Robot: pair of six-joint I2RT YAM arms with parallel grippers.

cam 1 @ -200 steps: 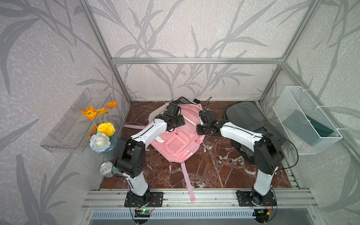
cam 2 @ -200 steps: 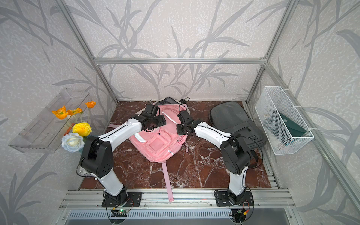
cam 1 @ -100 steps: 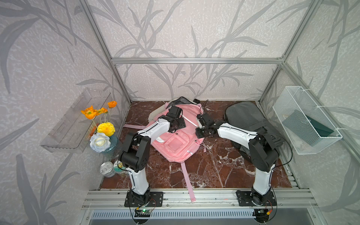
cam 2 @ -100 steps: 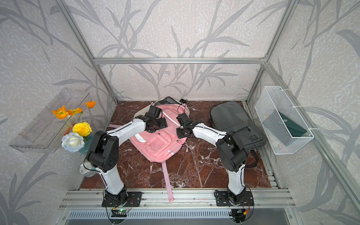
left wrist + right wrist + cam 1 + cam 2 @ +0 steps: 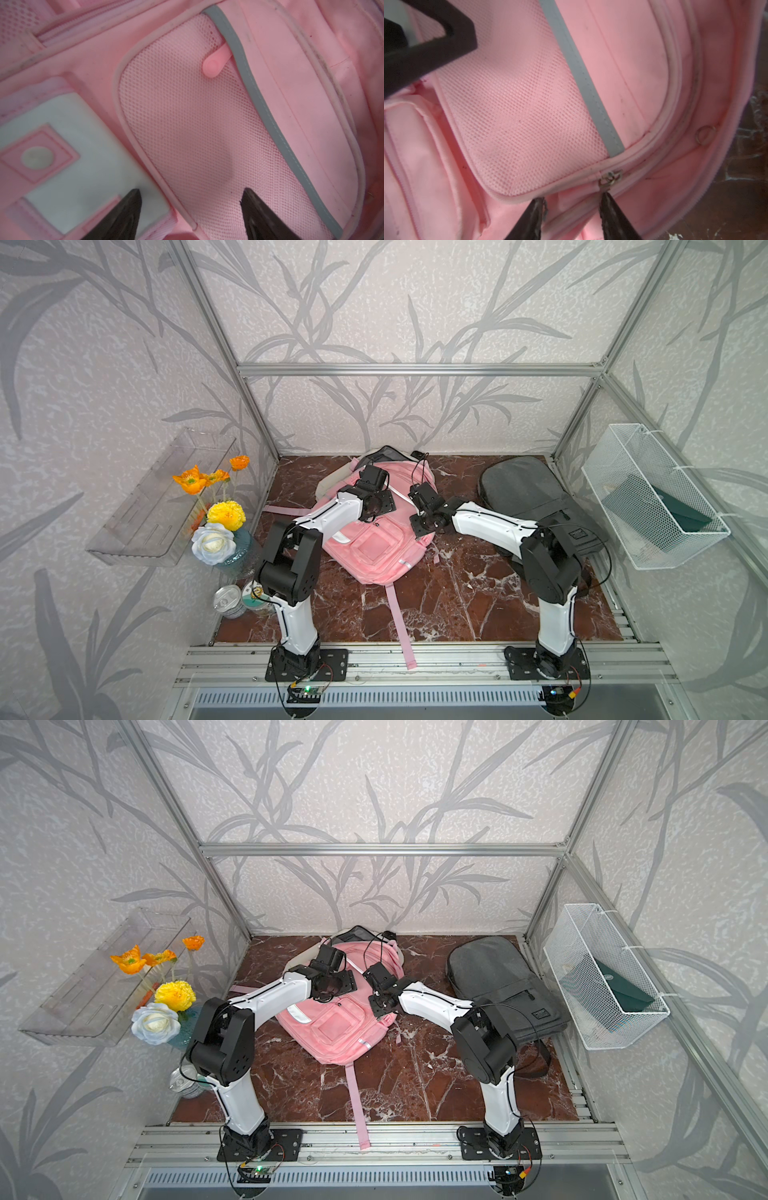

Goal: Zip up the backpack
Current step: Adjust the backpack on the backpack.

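The pink backpack (image 5: 374,543) (image 5: 332,1027) lies flat in the middle of the marble floor, with its top towards the back wall. My left gripper (image 5: 191,193) hovers open over its upper front. Its fingers straddle the edge between a mesh pocket (image 5: 187,116) and a white patch (image 5: 68,149). A pink zipper pull (image 5: 214,64) sticks out beyond them. My right gripper (image 5: 573,197) is at the bag's right side and is open, with only pink fabric in the gap. A metal zipper slider (image 5: 610,179) sits right at one fingertip (image 5: 607,199).
A grey backpack (image 5: 528,497) lies at the right, under my right arm. A white wire basket (image 5: 652,497) hangs on the right wall. A vase of flowers (image 5: 216,522), a tin can (image 5: 227,601) and a clear shelf (image 5: 162,497) stand at the left. A pink strap (image 5: 399,626) trails over the front rail.
The right gripper's jaws have spread apart beside the zipper slider. Both arms have shifted slightly over the pink backpack. The left jaws stay wide.
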